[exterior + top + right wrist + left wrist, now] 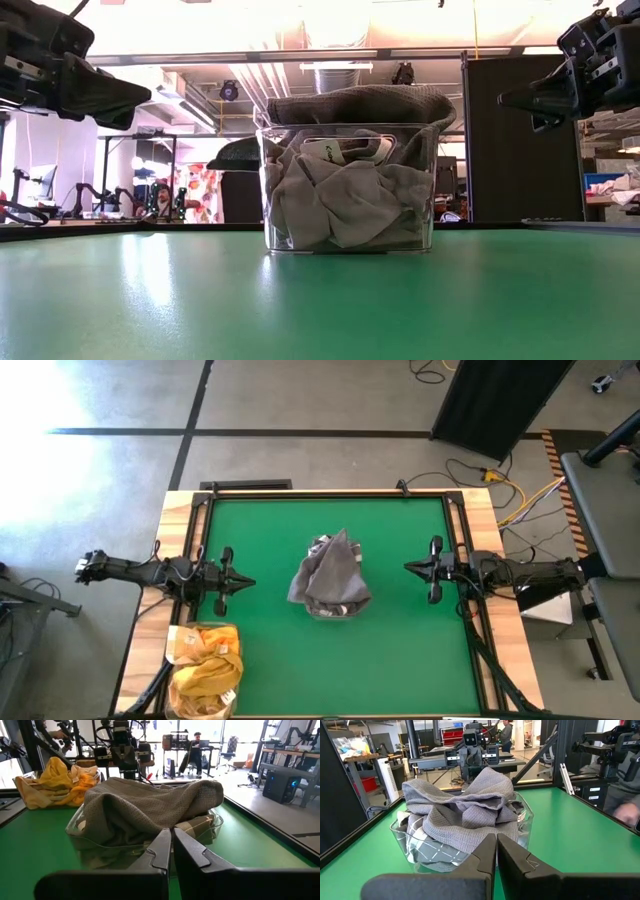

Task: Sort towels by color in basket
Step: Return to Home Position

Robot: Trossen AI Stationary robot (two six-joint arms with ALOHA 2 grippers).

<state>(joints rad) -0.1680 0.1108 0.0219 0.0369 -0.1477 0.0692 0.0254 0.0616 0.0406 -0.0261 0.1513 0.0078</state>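
Two claws, mine, hang pinched shut and empty over the green table (400, 660): left claw (247, 583) at 9 o'clock, right claw (409, 567) at 3 o'clock. Between them at centre, one clear bin (272, 200) brims with grey towels (330, 575), one checked towel (435, 852) among them. A second bin (178, 632) at 7 o'clock holds the yellow towels (205, 675). Neither heap can be counted piece by piece.

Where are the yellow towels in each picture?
High view: yellow towels at the bottom left corner of the table.
Low view: not in it.
Left wrist view: not in it.
Right wrist view: beyond the grey towels.
Shared landmark: the clear bin of grey towels, in every view.
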